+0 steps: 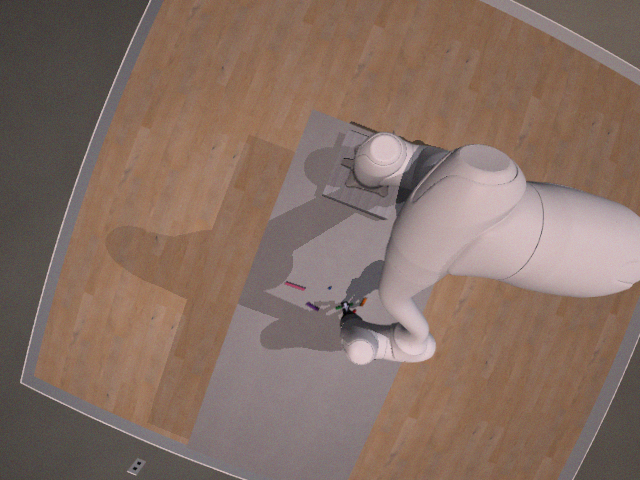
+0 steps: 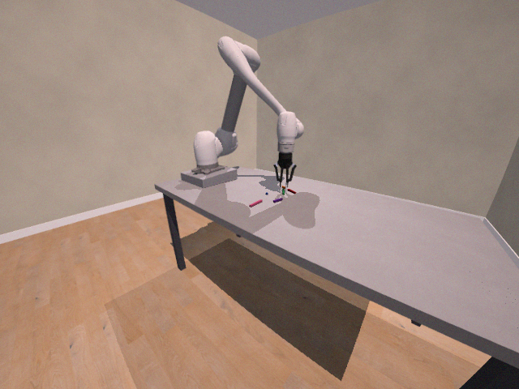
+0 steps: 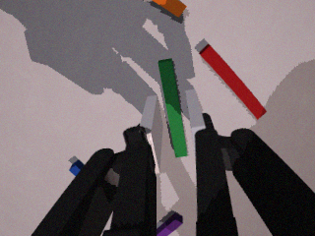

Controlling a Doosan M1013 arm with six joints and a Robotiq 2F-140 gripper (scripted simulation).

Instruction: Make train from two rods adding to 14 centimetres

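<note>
The green rod (image 3: 172,108) lies flat on the grey table, and it also shows in the overhead view (image 1: 338,307). My gripper (image 3: 173,108) hangs low over it, its fingers a narrow way apart, one pad on each side of the rod's near half with small gaps. It holds nothing. The purple rod (image 3: 169,227) lies just behind the fingers, partly hidden by them, and it also shows in the side view (image 2: 277,199). The red rod (image 3: 230,79) lies to the right of the green rod.
A small blue rod (image 3: 77,168) lies to the left of the fingers. A pink rod (image 2: 255,203) lies further left, apart from the others. The arm's base plate (image 2: 208,174) stands at the table's far corner.
</note>
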